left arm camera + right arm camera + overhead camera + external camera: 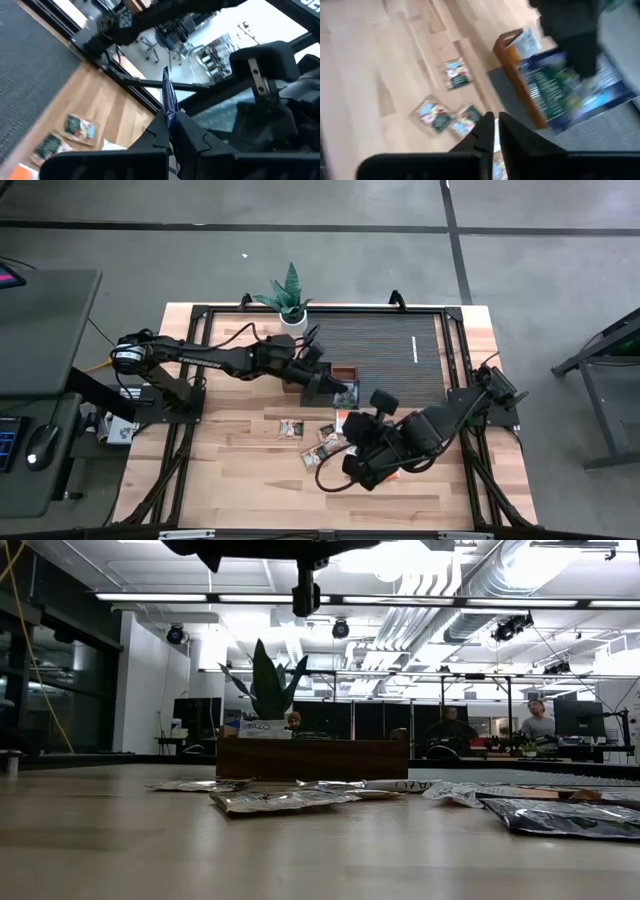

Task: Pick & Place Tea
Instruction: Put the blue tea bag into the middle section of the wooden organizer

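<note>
My left gripper (338, 390) hovers over the near end of the brown wooden tray (345, 370), shut on a dark blue-green tea sachet (169, 97) that shows edge-on in the left wrist view and flat in the right wrist view (560, 85). My right gripper (345, 467) is raised over the near middle of the table, its fingers (512, 132) nearly shut. Several other sachets (290, 428) (312, 458) (432, 114) lie flat on the wood near the tray. My left gripper pinches the dark sachet between its two fingers (192, 135) by one edge (171, 117). The sachet stands out beyond the fingertips, lifted clear above the tray. Whether my right gripper has anything between its fingers cannot be told.
A potted plant (290, 300) stands at the far edge behind the tray. A dark ribbed mat (390, 345) covers the far middle of the table. Black frame rails (455, 360) run along the table's sides. People sit in the room beyond (540, 720).
</note>
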Action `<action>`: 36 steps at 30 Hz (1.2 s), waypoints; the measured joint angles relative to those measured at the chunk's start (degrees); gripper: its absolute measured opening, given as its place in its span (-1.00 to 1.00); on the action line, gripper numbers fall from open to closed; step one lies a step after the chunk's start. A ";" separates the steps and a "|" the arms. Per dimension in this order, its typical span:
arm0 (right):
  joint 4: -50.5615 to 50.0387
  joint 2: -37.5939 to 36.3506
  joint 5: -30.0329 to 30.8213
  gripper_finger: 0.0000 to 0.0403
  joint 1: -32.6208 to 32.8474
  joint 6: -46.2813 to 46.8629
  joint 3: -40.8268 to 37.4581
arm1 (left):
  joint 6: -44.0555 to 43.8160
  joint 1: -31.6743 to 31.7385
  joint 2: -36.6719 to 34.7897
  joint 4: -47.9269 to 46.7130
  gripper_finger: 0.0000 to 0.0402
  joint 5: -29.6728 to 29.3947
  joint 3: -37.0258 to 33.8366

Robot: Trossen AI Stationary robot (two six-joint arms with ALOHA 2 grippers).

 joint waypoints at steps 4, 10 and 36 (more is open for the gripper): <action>1.80 -0.48 -0.92 -0.63 -0.20 4.88 -0.01 | 1.69 -0.13 0.00 0.16 -1.00 -1.73 0.01; 0.30 -0.71 1.91 -0.29 0.36 17.94 0.01 | 5.43 -0.09 -0.55 2.24 -1.00 -7.97 -0.01; 56.40 -0.75 35.28 -0.43 7.25 13.37 -28.96 | 12.72 0.59 -9.35 59.62 -1.00 -19.95 -22.47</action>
